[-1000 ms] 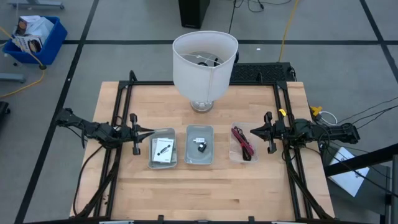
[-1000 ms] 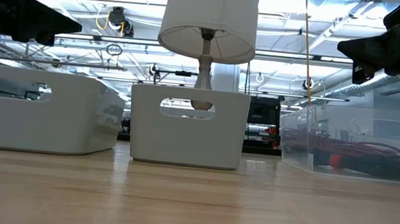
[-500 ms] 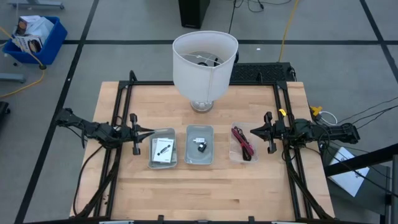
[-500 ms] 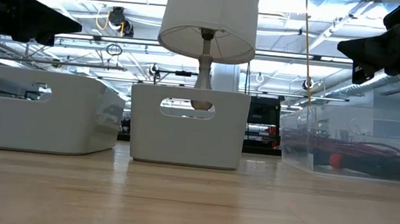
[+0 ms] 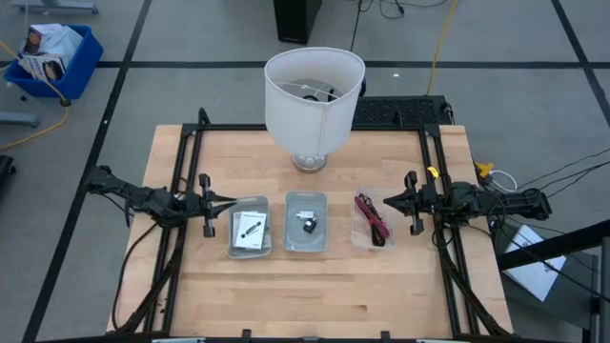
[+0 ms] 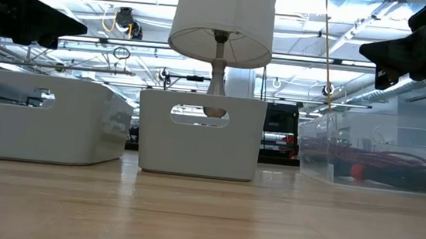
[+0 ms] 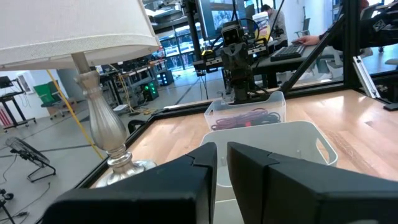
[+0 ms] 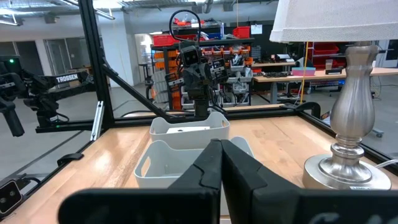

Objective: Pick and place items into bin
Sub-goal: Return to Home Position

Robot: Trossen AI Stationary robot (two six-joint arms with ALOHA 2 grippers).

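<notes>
Wooden table (image 5: 305, 286), black-framed, carrying three bins in a row across its middle. At the left of the row, left gray bin (image 5: 250, 252), holding a flat white packet (image 5: 248, 229) with black print, lying on top of at least one other packet. At the centre, middle gray bin (image 5: 306, 243), holding a small white part (image 5: 305, 213) and, just beside it, a small black part (image 5: 307, 227). At the right, transparent bin (image 5: 362, 240), holding a bundle of black and magenta cable ties (image 5: 374, 219) laid lengthwise. Behind the middle gray bin, near the far edge, lamp (image 5: 308, 160) on a silver base with a large white shade (image 5: 315, 95), upright, apart from all three bins. Off the row's left end, left gripper (image 5: 225, 201), raised above the tabletop, pointing at the left gray bin and just beside it, jaws drawn to a narrow slit, holding nothing. Off the row's right end, right gripper (image 5: 391, 201), likewise raised, pointing at the transparent bin and just beside it, jaws pressed together, holding nothing. On the floor well beyond the far left corner, blue crate (image 5: 81, 59) with printed boxes inside.
</notes>
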